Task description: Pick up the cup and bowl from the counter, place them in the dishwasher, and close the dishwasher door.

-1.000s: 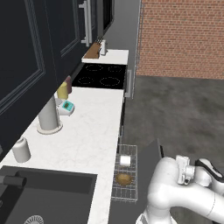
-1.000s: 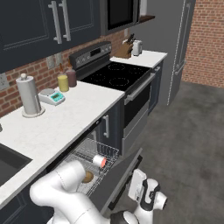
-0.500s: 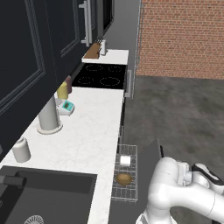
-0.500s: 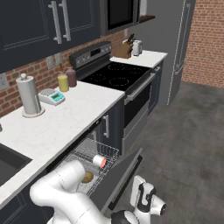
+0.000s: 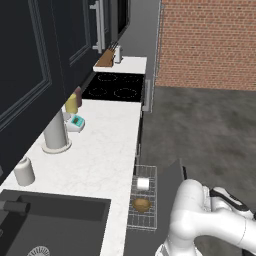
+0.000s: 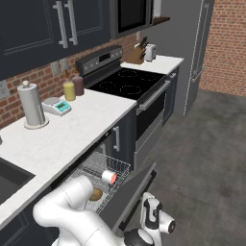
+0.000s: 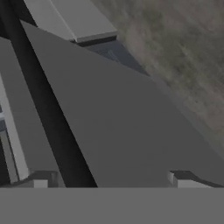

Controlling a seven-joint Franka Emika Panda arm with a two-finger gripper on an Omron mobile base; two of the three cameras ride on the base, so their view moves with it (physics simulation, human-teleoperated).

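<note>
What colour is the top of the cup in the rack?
Red-pink; the cup itself is white. The right base view shows it best.

Over the last second the claw (image 6: pixel 153 217) has sunk lower beside the half-open dishwasher door (image 6: pixel 132 192), below the door's outer edge in the right base view. In the left base view the arm's wrist (image 5: pixel 227 200) has dropped slightly to the left and toward the rack (image 5: pixel 142 197).
</note>
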